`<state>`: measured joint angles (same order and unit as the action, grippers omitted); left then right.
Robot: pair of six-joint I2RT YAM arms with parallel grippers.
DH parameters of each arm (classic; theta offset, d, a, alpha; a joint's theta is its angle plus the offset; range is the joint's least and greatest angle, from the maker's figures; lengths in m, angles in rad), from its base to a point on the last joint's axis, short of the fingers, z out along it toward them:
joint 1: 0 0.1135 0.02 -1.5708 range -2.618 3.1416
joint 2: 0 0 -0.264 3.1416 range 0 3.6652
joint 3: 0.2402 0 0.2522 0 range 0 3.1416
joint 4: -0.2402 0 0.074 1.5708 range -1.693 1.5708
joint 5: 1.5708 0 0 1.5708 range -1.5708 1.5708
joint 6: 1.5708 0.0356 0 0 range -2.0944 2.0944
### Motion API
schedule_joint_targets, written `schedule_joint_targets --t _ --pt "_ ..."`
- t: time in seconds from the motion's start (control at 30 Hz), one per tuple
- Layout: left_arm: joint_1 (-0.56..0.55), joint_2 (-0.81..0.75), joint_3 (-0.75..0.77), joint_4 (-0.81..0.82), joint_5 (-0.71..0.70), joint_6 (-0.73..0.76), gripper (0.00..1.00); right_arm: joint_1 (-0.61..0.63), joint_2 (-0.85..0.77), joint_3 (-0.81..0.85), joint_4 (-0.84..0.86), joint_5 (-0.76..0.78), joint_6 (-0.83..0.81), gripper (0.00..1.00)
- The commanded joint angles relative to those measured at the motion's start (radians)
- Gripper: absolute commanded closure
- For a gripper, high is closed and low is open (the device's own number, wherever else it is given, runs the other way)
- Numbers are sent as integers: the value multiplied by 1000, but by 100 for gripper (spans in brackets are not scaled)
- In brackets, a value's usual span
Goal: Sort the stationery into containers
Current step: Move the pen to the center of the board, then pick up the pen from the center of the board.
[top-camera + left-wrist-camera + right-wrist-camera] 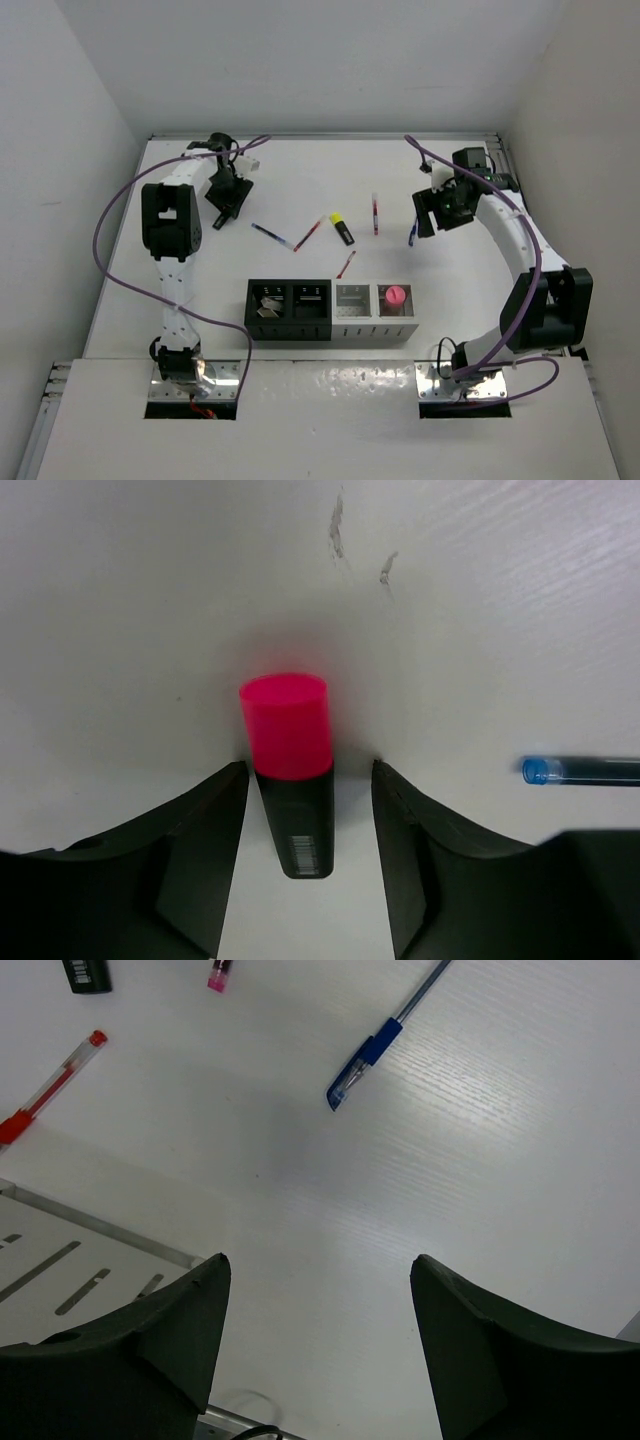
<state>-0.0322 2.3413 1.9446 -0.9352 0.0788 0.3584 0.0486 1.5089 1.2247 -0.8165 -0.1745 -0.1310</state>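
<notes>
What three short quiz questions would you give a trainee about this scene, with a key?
1. True or false: the left gripper is shut on the pink highlighter.
2. Which of the bins holds the pink-capped glue stick? A: leftmost black; B: rightmost grey; C: second from left.
3. How many bins stand in the row?
Key: 1 false, it is open around the highlighter, with a gap on each side; 2 B; 3 four.

A robotics lab test cell: a white table [300, 190] boxed in by plain white panels [320, 60] left, far and right, with two arms [168, 225] bolted to metal plates [225, 375] at its near edge, trailing purple cables [98, 232].
</notes>
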Motion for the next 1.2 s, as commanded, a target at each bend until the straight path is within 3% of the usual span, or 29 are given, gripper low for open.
schedule_joint_targets --t 0.0,0.2,0.37,0.67,0.7,0.8,0.9,1.0,1.17 --pt "11 92 -70 -119 -22 10 41 5 -39 -10 17 1 -4 28" --pt "8 113 -50 -91 -37 -7 42 4 -36 -13 23 -3 -4 28" --pt "-5 185 80 -129 -50 -12 46 13 -29 -13 25 -5 -4 28" --pt "-6 171 71 -91 -19 8 66 22 -32 -27 40 -8 -1 28" --pt "-6 167 74 -88 -2 14 73 22 -33 -30 40 -8 -1 29" --pt "-8 78 48 -25 59 19 87 33 -32 -25 43 -8 -4 28" --pt "12 -41 -60 112 174 14 95 37 -32 -21 48 -6 -2 28" --pt "29 -250 -212 235 313 -22 100 40 -29 -17 53 -5 -12 28" --pt "71 -473 -332 390 565 -64 100 45 -26 -1 51 -2 -18 28"
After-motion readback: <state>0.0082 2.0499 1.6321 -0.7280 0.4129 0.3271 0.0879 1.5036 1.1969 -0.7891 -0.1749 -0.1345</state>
